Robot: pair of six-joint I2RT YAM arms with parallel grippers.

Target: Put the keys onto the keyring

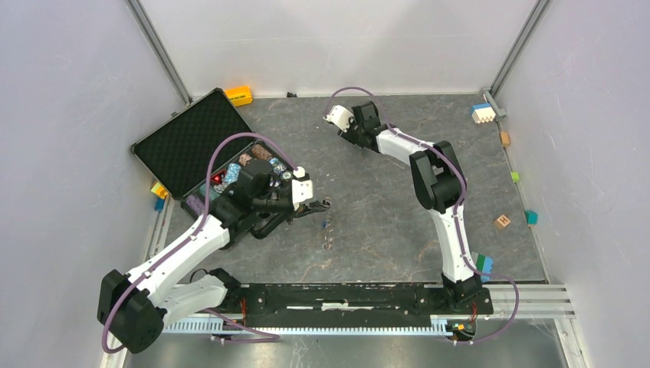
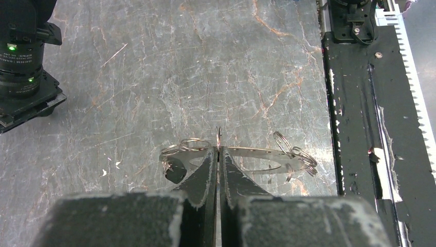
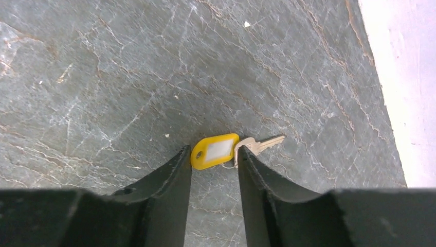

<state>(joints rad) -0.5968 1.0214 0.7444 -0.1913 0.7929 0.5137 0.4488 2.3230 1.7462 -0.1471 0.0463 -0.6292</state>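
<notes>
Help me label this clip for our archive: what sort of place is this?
Probably a robotics lab test cell: a left arm and a right arm bolted to a rail at the near edge of the table, plain white walls closing it in, and toy blocks and an open case as props.

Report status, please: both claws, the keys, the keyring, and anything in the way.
Left claw shut on keyring. Right claw open, astride yellow-tagged key lying on table. No obstruction seen at either claw.

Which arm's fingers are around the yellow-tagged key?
The right arm's fingers, standing open either side of the yellow-tagged key; the left arm's fingers are pinched shut on a thin metal keyring.
</notes>
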